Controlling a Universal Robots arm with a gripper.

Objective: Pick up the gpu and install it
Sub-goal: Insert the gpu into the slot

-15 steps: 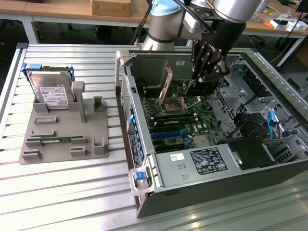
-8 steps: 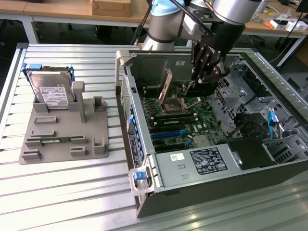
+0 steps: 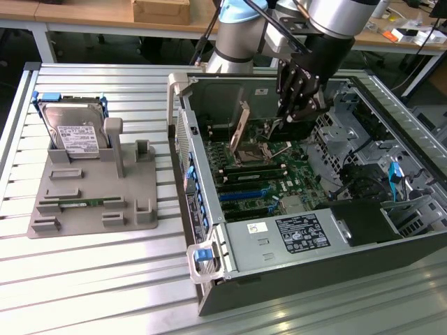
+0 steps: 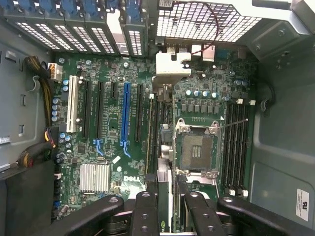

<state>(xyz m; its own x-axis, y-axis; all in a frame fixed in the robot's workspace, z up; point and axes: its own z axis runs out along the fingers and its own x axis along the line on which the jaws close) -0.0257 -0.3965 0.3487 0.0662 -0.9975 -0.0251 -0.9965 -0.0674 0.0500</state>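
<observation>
Gripper [image 3: 297,112], upper ctr-right of ext. view, clamps gpu [image 4: 165,157] edge-on, above CPU socket [image 4: 197,150]. Risk: if you descend here, card strikes socket and misses blue slot [image 3: 244,192] at mid-frame.

I am looking through the outside camera from high up, down across the desk [image 3: 91,286] at the whole open computer case [image 3: 279,279]. My wrist camera is riding above the tool [image 4: 166,196], close in, facing straight down. Both are showing the green board [image 3: 258,174] inside.
</observation>
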